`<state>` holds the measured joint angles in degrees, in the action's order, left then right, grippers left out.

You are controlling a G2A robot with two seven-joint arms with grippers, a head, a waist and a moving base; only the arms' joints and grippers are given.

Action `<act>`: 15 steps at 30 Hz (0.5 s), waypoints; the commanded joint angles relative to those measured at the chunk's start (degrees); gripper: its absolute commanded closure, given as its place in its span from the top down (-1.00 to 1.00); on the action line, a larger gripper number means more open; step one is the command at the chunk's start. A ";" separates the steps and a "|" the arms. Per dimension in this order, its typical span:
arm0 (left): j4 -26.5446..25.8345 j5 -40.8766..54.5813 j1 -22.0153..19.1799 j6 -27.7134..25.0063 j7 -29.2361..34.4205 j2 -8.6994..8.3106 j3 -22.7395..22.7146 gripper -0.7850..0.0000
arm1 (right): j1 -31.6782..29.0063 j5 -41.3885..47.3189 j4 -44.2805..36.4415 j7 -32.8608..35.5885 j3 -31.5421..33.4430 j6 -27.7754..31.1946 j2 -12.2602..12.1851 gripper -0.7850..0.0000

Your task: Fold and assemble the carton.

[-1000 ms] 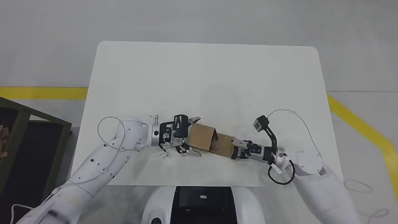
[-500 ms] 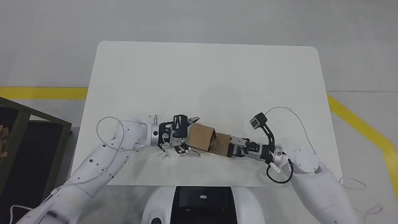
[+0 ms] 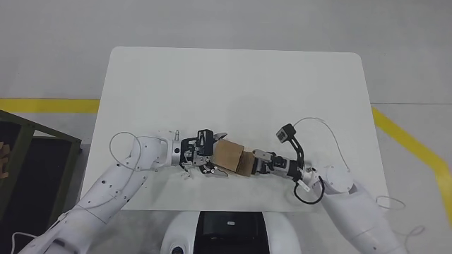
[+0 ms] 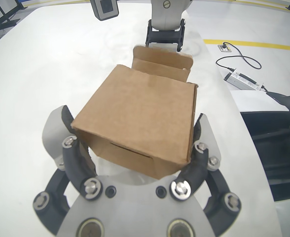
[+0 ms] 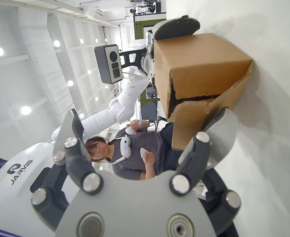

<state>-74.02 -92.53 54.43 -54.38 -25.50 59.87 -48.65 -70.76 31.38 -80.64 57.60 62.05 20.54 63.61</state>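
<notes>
A brown carton [image 3: 229, 157] lies on its side near the front edge of the white table [image 3: 233, 85]. My left gripper [image 3: 209, 156] is open around the carton [image 4: 145, 109], one finger on each side wall at its closed end. At the other end, an end flap [image 4: 162, 62] is folded inwards. My right gripper [image 3: 258, 164] stands open at that end. In the right wrist view the flap [image 5: 189, 124] lies against one finger [image 5: 221, 129], while the other finger [image 5: 73, 129] is far off it. The carton body [image 5: 199, 67] rests on the table.
The table's front edge [image 3: 233, 210] runs just behind both grippers. A dark green bin [image 3: 28, 169] stands on the floor to the left of the table. Bare tabletop stretches beyond the carton towards the far edge.
My right gripper has moved left towards the carton and pushed its outstretched end flap inwards, so the carton looks shorter. The left gripper has kept still.
</notes>
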 commanded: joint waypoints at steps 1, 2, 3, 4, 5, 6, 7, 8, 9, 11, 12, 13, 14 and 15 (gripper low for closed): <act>0.04 0.08 0.00 -0.10 -0.04 0.00 0.00 1.00 | 0.18 0.33 -0.07 -0.24 -0.27 0.02 0.14 1.00; 0.04 0.09 -0.01 -0.11 -0.03 0.01 0.01 1.00 | 0.27 0.38 -0.12 -0.39 -0.41 0.09 0.21 1.00; 0.08 0.09 -0.01 -0.13 0.00 0.01 0.01 1.00 | 0.36 0.38 -0.21 -0.40 -0.55 0.15 0.27 1.00; 0.10 0.12 -0.02 -0.16 0.05 0.01 0.01 1.00 | 0.46 0.22 -0.22 -0.36 -0.66 0.20 0.31 1.00; 0.13 0.17 0.00 -0.07 0.08 0.01 -0.01 1.00 | 0.55 0.05 -0.19 -0.36 -0.70 0.27 0.34 1.00; 0.15 0.19 0.04 0.00 0.10 0.01 -0.01 1.00 | 0.63 -0.27 -0.14 -0.37 -0.72 0.31 0.35 1.00; 0.24 0.26 0.09 -0.10 0.09 0.01 0.00 1.00 | 0.68 -0.48 -0.16 -0.41 -0.73 0.36 0.36 1.00; 0.28 0.27 0.10 -0.14 0.10 0.00 -0.02 1.00 | 0.69 -0.55 -0.26 -0.47 -0.71 0.43 0.38 1.00; 0.35 0.25 0.12 -0.17 0.12 -0.01 -0.03 1.00 | 0.68 -0.60 -0.44 -0.52 -0.63 0.61 0.39 1.00; 0.39 0.24 0.18 -0.14 0.10 -0.03 -0.06 1.00 | 0.61 -0.76 -0.95 -0.78 -0.37 0.92 0.38 1.00; 0.47 0.32 0.26 -0.17 0.09 -0.04 -0.08 1.00 | 0.54 -0.75 -1.27 -0.86 -0.22 1.09 0.37 1.00; 0.47 0.33 0.29 -0.18 0.10 -0.04 -0.09 1.00 | 0.46 -0.93 -1.46 -0.89 -0.11 1.19 0.35 1.00; 0.50 0.31 0.34 -0.19 0.14 -0.06 -0.09 1.00 | 0.45 -1.36 -1.67 -0.83 -0.03 1.26 0.33 0.93; 0.48 0.32 0.38 -0.19 0.17 -0.06 -0.10 1.00 | 0.41 -1.69 -1.79 -0.76 0.01 1.15 0.30 0.79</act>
<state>-73.53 -92.21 54.78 -54.56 -25.37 59.82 -48.75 -70.33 30.00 -82.34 56.75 62.03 21.77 63.93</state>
